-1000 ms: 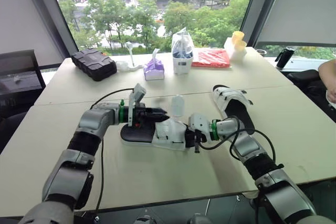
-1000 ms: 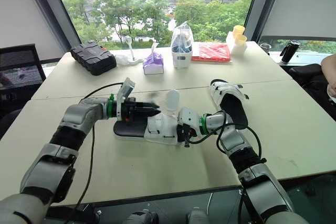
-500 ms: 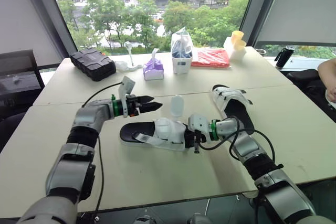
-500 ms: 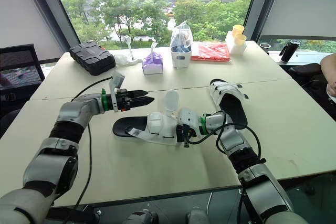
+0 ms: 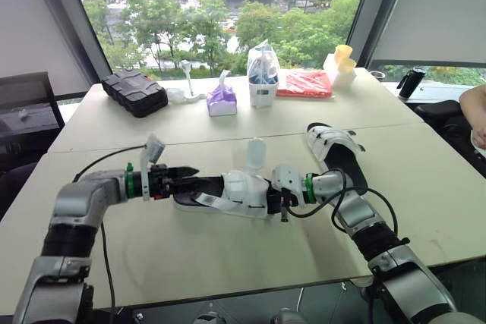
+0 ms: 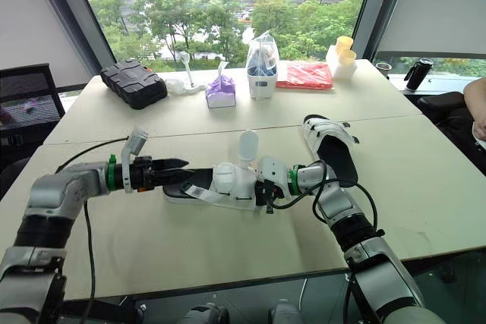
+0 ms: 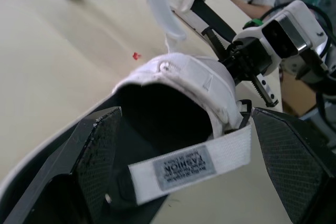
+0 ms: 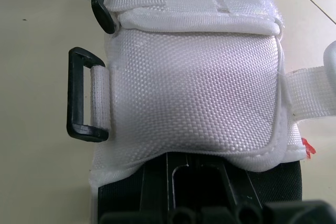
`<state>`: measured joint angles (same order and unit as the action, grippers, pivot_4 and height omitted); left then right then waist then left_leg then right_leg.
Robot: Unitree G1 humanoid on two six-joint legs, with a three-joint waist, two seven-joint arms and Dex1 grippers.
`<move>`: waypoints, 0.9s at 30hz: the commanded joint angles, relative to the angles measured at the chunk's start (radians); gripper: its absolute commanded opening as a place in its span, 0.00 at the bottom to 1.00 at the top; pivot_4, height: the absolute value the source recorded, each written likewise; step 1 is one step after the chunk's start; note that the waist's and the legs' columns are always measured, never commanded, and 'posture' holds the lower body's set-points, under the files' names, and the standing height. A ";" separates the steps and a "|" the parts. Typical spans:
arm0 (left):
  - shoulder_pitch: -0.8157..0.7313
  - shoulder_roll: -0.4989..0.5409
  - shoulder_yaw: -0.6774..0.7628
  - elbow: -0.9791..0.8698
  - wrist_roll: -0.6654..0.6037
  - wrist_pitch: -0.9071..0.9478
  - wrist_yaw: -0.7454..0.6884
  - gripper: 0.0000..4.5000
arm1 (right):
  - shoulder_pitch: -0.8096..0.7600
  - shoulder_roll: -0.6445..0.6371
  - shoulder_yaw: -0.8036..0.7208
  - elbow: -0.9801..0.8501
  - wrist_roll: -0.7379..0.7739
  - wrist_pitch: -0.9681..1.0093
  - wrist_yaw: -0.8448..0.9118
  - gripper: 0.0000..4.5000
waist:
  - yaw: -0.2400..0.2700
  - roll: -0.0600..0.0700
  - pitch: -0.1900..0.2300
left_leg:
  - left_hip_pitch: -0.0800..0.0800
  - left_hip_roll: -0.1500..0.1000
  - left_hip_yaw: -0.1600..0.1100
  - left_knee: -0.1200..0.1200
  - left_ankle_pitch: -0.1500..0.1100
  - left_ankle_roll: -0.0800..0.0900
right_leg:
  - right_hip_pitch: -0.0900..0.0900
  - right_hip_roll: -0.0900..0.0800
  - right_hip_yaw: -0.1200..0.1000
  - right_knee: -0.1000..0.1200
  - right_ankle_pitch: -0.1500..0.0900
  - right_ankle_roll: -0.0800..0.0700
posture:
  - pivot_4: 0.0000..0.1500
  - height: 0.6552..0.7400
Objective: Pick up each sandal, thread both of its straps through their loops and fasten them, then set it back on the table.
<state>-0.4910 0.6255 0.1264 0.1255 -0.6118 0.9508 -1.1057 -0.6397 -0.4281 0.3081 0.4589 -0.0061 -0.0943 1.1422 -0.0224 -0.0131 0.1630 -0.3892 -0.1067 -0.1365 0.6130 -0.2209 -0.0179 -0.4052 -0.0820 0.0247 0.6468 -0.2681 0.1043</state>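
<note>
Both sandals lie on the table (image 5: 228, 256), so most of the work looks left. The near sandal (image 5: 228, 187) sits mid-table between my grippers, the far sandal (image 5: 338, 153) beside my right arm, its fastening unclear. My right gripper (image 5: 282, 201) pinches the near toe end; my left gripper (image 5: 190, 173) gapes wide above the heel. The labelled strap (image 7: 189, 169) hangs loose, the black loop (image 8: 84, 95) empty
</note>
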 commanded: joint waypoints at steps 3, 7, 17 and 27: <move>0.092 -0.004 0.102 -0.160 -0.098 0.107 0.120 0.91 | 0.035 -0.001 0.063 0.069 -0.061 0.023 0.015 0.00 | 0.003 0.000 0.000 | 0.000 0.000 0.000 0.000 0.000 0.000 | 0.000 0.000 0.000 0.000 0.000 0.000 | 1.00 1.00; 0.144 -0.045 0.112 -0.175 -0.069 0.043 0.205 0.91 | 0.030 0.001 0.066 0.075 -0.062 0.020 0.018 0.00 | 0.003 0.000 0.000 | 0.001 0.000 0.000 0.000 0.000 0.000 | 0.001 0.000 0.000 0.000 0.000 0.000 | 1.00 1.00; 0.223 -0.158 0.073 -0.181 -0.028 -0.072 0.350 0.91 | 0.022 0.001 0.065 0.083 -0.064 0.016 0.023 0.00 | 0.006 0.000 -0.001 | 0.001 0.000 0.001 0.000 0.000 0.000 | 0.002 -0.001 0.000 -0.001 0.000 -0.001 | 1.00 1.00; 0.290 -0.162 -0.020 -0.227 0.044 -0.135 0.397 0.63 | 0.022 0.003 0.061 0.082 -0.065 0.019 0.023 0.00 | 0.006 0.002 -0.006 | 0.004 0.000 0.001 0.000 0.000 -0.001 | 0.005 -0.001 0.000 -0.002 0.000 -0.002 | 1.00 1.00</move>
<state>-0.2350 0.4544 0.1527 -0.0932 -0.5935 0.8118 -0.7066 -0.6506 -0.4265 0.3090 0.4879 -0.0159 -0.1031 1.1511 -0.0160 -0.0114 0.1574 -0.3848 -0.1065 -0.1358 0.6127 -0.2213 -0.0184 -0.3999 -0.0828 0.0248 0.6444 -0.2685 0.1024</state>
